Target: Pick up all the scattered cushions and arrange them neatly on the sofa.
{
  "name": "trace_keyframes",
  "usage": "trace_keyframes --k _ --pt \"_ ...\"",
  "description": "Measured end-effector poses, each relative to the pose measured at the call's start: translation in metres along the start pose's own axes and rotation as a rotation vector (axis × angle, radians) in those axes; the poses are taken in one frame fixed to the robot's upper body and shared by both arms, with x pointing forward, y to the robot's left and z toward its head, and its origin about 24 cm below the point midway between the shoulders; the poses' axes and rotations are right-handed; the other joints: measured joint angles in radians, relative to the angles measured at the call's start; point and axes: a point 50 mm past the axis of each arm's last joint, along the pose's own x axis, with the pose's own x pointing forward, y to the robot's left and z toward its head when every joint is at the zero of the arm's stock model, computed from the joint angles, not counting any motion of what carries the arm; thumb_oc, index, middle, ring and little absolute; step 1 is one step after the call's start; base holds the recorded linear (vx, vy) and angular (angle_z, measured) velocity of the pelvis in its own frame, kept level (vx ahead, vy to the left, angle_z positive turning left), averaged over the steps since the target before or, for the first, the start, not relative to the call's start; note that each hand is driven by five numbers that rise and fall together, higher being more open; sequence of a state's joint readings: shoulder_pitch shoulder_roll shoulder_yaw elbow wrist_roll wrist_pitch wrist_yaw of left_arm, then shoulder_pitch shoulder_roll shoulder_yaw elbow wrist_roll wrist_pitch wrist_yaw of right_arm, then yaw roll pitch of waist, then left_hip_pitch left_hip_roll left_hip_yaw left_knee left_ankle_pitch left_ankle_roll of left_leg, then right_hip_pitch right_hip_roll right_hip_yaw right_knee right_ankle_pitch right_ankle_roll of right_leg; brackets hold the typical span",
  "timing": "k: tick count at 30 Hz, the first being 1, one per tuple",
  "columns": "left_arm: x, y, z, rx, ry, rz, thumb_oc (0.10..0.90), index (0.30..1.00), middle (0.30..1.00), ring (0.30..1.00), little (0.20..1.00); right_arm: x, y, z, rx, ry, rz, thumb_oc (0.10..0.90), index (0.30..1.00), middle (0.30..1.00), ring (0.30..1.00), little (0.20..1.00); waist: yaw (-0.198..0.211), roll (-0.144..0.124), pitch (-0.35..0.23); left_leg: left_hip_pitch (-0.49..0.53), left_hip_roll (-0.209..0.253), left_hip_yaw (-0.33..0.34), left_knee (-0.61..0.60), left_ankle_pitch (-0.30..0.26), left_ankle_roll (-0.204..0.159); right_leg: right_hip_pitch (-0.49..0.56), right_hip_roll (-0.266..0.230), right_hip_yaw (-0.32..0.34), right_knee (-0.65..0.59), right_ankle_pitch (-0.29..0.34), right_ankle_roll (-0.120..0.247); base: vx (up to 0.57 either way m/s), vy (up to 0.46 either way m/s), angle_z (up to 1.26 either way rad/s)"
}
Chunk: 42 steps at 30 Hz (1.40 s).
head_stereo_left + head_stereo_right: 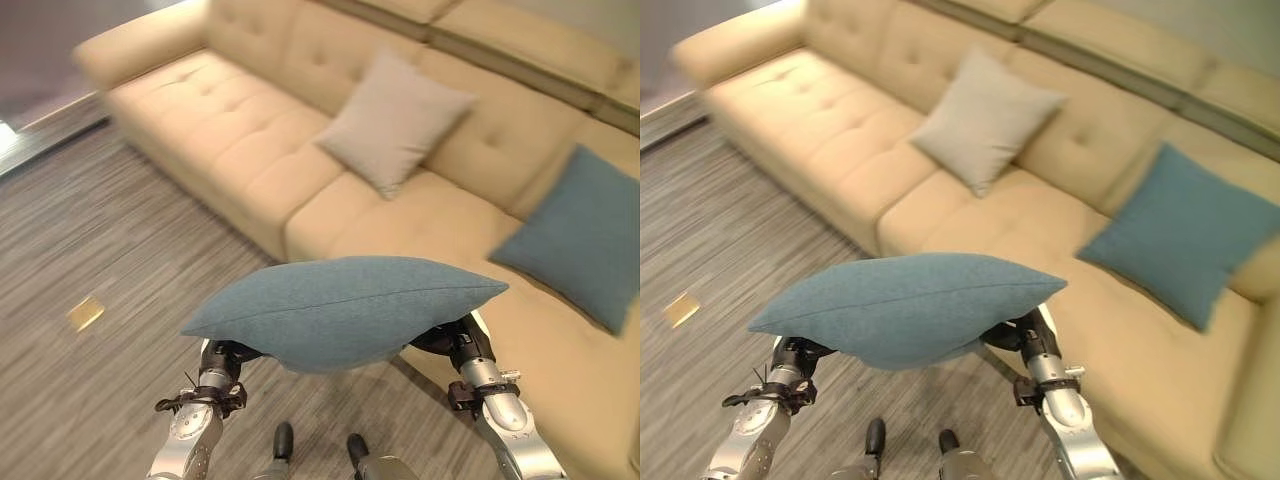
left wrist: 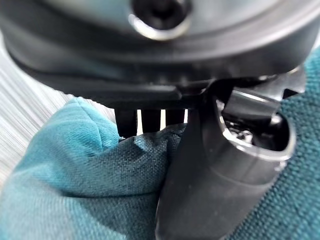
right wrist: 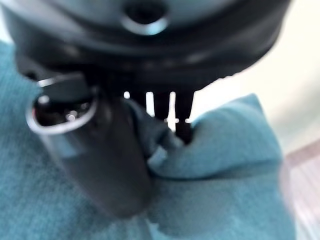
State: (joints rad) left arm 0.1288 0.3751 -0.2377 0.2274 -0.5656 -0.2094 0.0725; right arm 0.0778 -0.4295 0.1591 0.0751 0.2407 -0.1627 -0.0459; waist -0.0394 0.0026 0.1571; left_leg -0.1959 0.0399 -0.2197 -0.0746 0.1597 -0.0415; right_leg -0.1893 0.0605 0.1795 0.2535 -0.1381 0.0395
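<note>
Left robot hand (image 2: 210,165) is clamped on the teal cushion (image 1: 345,310), thumb pressing a bunched corner of the fabric against the fingers (image 2: 150,120), and the right robot hand (image 3: 100,160) does the same at the opposite end, its thumb and fingers (image 3: 175,112) pinching a gathered fold of cloth. Between the two, the cushion hangs in the air, held upright on edge with its seam running across the top, above the floor (image 1: 90,240) and just in front of the sofa's (image 1: 220,120) front edge, not touching the seat. Both dark hands tuck in under its lower corners in the head views, the left one (image 1: 225,358) under the near-left end, the right one (image 1: 450,340) under the near-right end. Behind it, the cream tufted sofa stretches diagonally across the scene. A beige cushion (image 1: 392,122) stands tilted on a corner against the backrest near the middle, and a second blue cushion (image 1: 580,235) leans against the backrest further right, well apart from the beige one. Out on the striped grey floor to the left lies a small yellowish flat object (image 1: 85,313), too small to make out.
</note>
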Motion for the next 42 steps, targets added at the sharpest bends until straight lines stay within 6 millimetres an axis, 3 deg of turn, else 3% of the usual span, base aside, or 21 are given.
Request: trace_keyframes --k 2,4,5,6,7,9,10,11,13,14,16,18,21,27,31,33,36,38,40,41,42 --pt "-0.002 0.000 -0.002 -0.004 0.006 0.004 0.400 0.300 0.300 0.300 0.300 -0.001 0.000 0.000 -0.002 0.000 0.002 0.400 0.300 0.300 0.300 0.300 -0.003 0.000 0.001 -0.027 0.007 0.007 -0.006 -0.054 0.049 0.000 -0.002 -0.052 0.011 -0.005 -0.022 -0.06 -0.064 1.19" --pt "-0.004 0.002 -0.002 0.009 0.012 -0.001 0.400 0.300 0.300 0.300 0.300 -0.003 -0.001 -0.001 -0.011 0.006 0.004 0.400 0.300 0.300 0.300 0.300 -0.023 -0.014 0.001 -0.052 -0.004 0.039 0.018 -0.150 0.074 0.004 -0.033 -0.069 0.003 -0.003 -0.039 -0.10 -0.027 1.38" --pt "-0.005 -0.001 -0.006 0.001 0.025 -0.016 0.400 0.300 0.300 0.300 0.300 -0.003 -0.005 0.000 -0.034 0.009 0.008 0.400 0.300 0.300 0.300 0.300 -0.034 0.005 0.007 -0.103 0.010 0.122 0.076 -0.161 0.154 0.013 -0.046 -0.151 0.010 -0.010 -0.048 -0.08 -0.003 1.23" --pt "-0.006 -0.002 -0.008 -0.002 0.038 -0.024 0.400 0.300 0.300 0.300 0.300 -0.004 -0.007 -0.002 -0.037 0.016 0.002 0.400 0.300 0.300 0.300 0.300 -0.045 0.009 0.008 -0.104 0.026 0.167 0.100 -0.168 0.161 0.022 -0.051 -0.171 0.009 -0.011 -0.051 -0.05 0.007 1.29" --pt "-0.011 -0.001 -0.014 -0.008 0.064 -0.016 0.400 0.300 0.300 0.300 0.300 -0.005 -0.007 -0.003 -0.057 0.026 0.006 0.400 0.300 0.300 0.300 0.300 -0.046 0.009 0.009 -0.101 0.054 0.306 0.113 -0.212 0.192 0.047 -0.072 -0.231 0.004 -0.019 -0.062 -0.02 0.003 0.90" --pt "-0.014 -0.001 -0.018 -0.017 0.078 -0.013 0.400 0.300 0.300 0.300 0.300 -0.005 -0.007 -0.002 -0.067 0.019 0.005 0.400 0.300 0.300 0.300 0.300 -0.065 -0.006 0.015 -0.101 0.063 0.408 0.151 -0.226 0.145 0.061 -0.113 -0.259 0.004 -0.035 -0.066 0.07 0.027 0.71" --pt "-0.015 -0.003 -0.020 -0.024 0.083 -0.017 0.400 0.300 0.300 0.300 0.300 -0.004 -0.007 0.000 -0.072 0.013 0.003 0.400 0.300 0.300 0.300 0.300 -0.058 -0.015 0.014 -0.090 0.052 0.460 0.188 -0.198 0.101 0.059 -0.149 -0.265 0.001 -0.036 -0.059 0.17 0.042 0.44" --pt "-0.015 -0.003 -0.020 -0.023 0.083 -0.024 0.400 0.300 0.300 0.300 0.300 -0.004 -0.010 0.000 -0.079 0.013 -0.002 0.400 0.300 0.300 0.300 0.300 -0.061 -0.016 0.013 -0.074 0.043 0.465 0.194 -0.186 0.082 0.064 -0.159 -0.265 -0.009 -0.032 -0.046 0.18 0.044 0.27" --pt "-0.018 -0.002 -0.021 -0.021 0.089 -0.028 0.400 0.300 0.300 0.300 0.300 -0.005 -0.010 -0.001 -0.092 0.023 0.007 0.400 0.300 0.300 0.300 0.300 -0.059 0.014 -0.004 0.028 0.045 0.448 0.155 -0.120 0.026 0.074 -0.136 -0.262 -0.020 -0.036 -0.014 0.11 0.040 0.12" --pt "-0.014 -0.002 -0.018 -0.014 0.082 -0.034 0.400 0.300 0.300 0.300 0.300 -0.005 -0.008 -0.002 -0.072 0.026 -0.001 0.400 0.300 0.300 0.300 0.300 -0.070 -0.004 -0.001 0.034 0.036 0.441 0.134 -0.100 0.025 0.076 -0.145 -0.267 -0.007 -0.046 0.000 0.08 0.046 0.27" --pt "-0.010 0.006 -0.009 0.013 0.057 -0.018 0.400 0.300 0.300 0.300 0.300 -0.004 0.000 -0.002 -0.052 0.022 0.013 0.400 0.300 0.300 0.300 0.300 -0.071 -0.061 0.005 0.035 0.009 0.432 0.134 -0.089 0.057 0.054 -0.173 -0.251 0.017 -0.053 0.035 0.13 0.150 0.26" --pt "-0.010 0.014 -0.006 0.041 0.059 -0.009 0.400 0.300 0.300 0.300 0.300 -0.002 0.005 -0.002 -0.036 0.017 0.020 0.400 0.300 0.300 0.300 0.300 -0.062 -0.080 -0.002 0.036 -0.015 0.430 0.130 -0.093 0.063 0.086 -0.181 -0.240 -0.049 -0.025 0.053 0.11 0.199 0.01" --pt "-0.009 0.016 -0.004 0.044 0.052 -0.003 0.400 0.300 0.300 0.300 0.300 0.001 0.007 0.001 -0.030 0.003 0.023 0.400 0.300 0.300 0.300 0.300 -0.051 -0.081 -0.002 0.040 -0.028 0.431 0.126 -0.101 0.071 0.086 -0.196 -0.229 -0.042 -0.016 0.068 0.07 0.171 -0.02" --pt "-0.004 0.021 0.005 0.081 0.025 0.005 0.400 0.300 0.300 0.300 0.300 0.006 0.012 0.006 -0.048 -0.019 0.043 0.400 0.300 0.300 0.300 0.300 -0.055 -0.075 0.029 0.064 -0.040 0.424 0.086 -0.122 0.096 -0.086 -0.198 -0.145 0.268 -0.020 0.141 0.19 0.133 -0.01" --pt "-0.003 0.020 0.006 0.097 0.020 0.008 0.400 0.300 0.300 0.300 0.300 0.007 0.011 0.007 -0.055 -0.021 0.053 0.400 0.300 0.300 0.300 0.300 -0.062 -0.058 0.056 0.074 -0.033 0.374 0.050 -0.119 0.113 -0.174 -0.099 -0.158 0.143 -0.026 0.100 0.33 0.049 0.02" --pt "-0.002 0.021 0.006 0.098 0.017 0.015 0.400 0.300 0.300 0.300 0.300 0.008 0.013 0.008 -0.054 -0.023 0.060 0.400 0.300 0.300 0.300 0.300 -0.062 -0.072 0.067 0.078 -0.034 0.374 0.048 -0.119 0.111 -0.204 -0.092 -0.219 -0.041 0.050 0.095 0.30 0.034 0.20" --pt "-0.004 0.016 0.001 0.074 0.029 0.013 0.400 0.300 0.300 0.300 0.300 0.007 0.008 0.006 -0.059 -0.012 0.047 0.400 0.300 0.300 0.300 0.300 -0.081 -0.090 0.069 0.130 -0.053 0.322 0.010 -0.116 0.093 -0.167 -0.102 -0.238 -0.102 0.157 0.079 0.31 0.010 0.51" --pt "-0.004 0.012 -0.001 0.052 0.029 0.013 0.400 0.300 0.300 0.300 0.300 0.007 0.005 0.006 -0.062 -0.013 0.039 0.400 0.300 0.300 0.300 0.300 -0.082 -0.082 0.065 0.152 -0.025 0.305 0.005 -0.141 0.059 -0.139 -0.071 -0.227 -0.097 0.160 0.074 0.32 -0.023 0.40" --pt "-0.003 0.009 -0.001 0.051 0.030 0.000 0.400 0.300 0.300 0.300 0.300 0.006 0.000 0.006 -0.080 -0.009 0.033 0.400 0.300 0.300 0.300 0.300 -0.098 -0.077 0.059 0.160 -0.001 0.272 0.035 -0.146 0.015 -0.103 -0.061 -0.284 -0.101 0.170 0.056 0.30 -0.137 0.49" --pt "-0.002 0.003 -0.002 0.040 0.027 -0.016 0.400 0.300 0.300 0.300 0.300 0.006 -0.008 0.009 -0.103 -0.015 0.022 0.400 0.300 0.300 0.300 0.300 -0.106 -0.063 0.050 0.141 0.040 0.258 0.089 -0.186 -0.016 -0.090 -0.030 -0.307 -0.058 0.141 -0.009 0.41 -0.240 0.72" --pt "0.000 -0.001 -0.001 0.045 0.026 -0.033 0.400 0.300 0.300 0.300 0.300 0.005 -0.010 0.008 -0.107 -0.011 0.016 0.400 0.300 0.300 0.300 0.300 -0.134 -0.067 0.043 0.088 0.048 0.239 0.215 -0.224 -0.070 -0.082 -0.028 -0.296 -0.036 0.108 -0.063 0.17 -0.154 0.80"
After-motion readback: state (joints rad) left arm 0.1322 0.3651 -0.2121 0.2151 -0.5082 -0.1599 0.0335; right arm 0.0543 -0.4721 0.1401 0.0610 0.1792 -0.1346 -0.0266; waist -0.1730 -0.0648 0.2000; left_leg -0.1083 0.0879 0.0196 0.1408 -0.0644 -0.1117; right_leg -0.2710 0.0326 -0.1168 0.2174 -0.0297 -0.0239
